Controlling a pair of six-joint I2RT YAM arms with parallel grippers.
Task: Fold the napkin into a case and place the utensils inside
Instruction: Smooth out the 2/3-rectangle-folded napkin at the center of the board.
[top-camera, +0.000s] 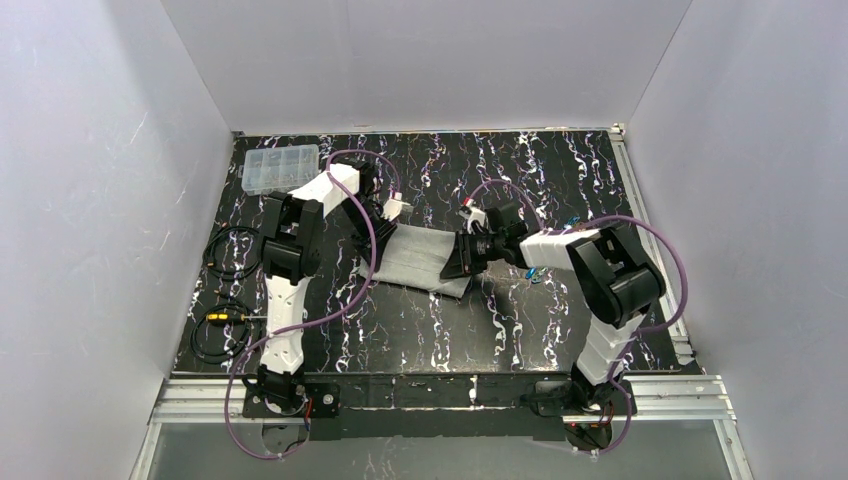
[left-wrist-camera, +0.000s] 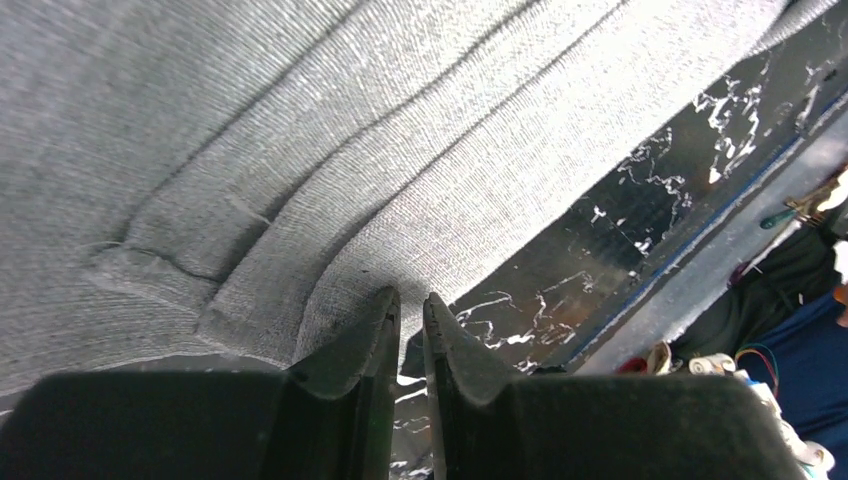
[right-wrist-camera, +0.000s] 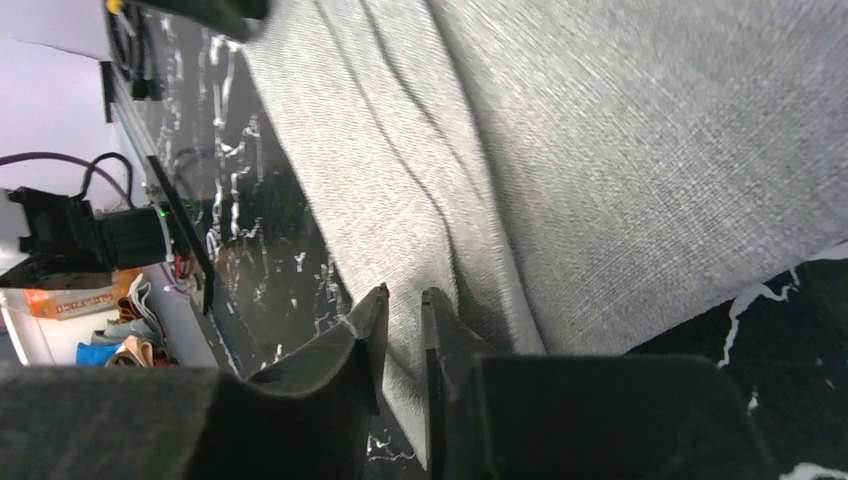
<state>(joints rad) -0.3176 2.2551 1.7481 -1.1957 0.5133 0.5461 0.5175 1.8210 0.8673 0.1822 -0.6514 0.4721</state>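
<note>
Set at 9 and 3 o'clock of the folded napkin (top-camera: 420, 258) lying in the middle of the desk (top-camera: 450, 330), left fingers (left-wrist-camera: 383, 325) and right fingers (right-wrist-camera: 368, 325) each a slit apart at its short edges, probably to pinch them for the next fold; impossible to tell whether cloth caught.

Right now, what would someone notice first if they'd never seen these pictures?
Probably the light-grey woven cloth napkin, folded into a long band in the middle of the black white-streaked table. Two white-and-black robot arms reach in at its two ends, the left arm and the right arm. A clear plastic compartment box sits at the far left corner.
</note>
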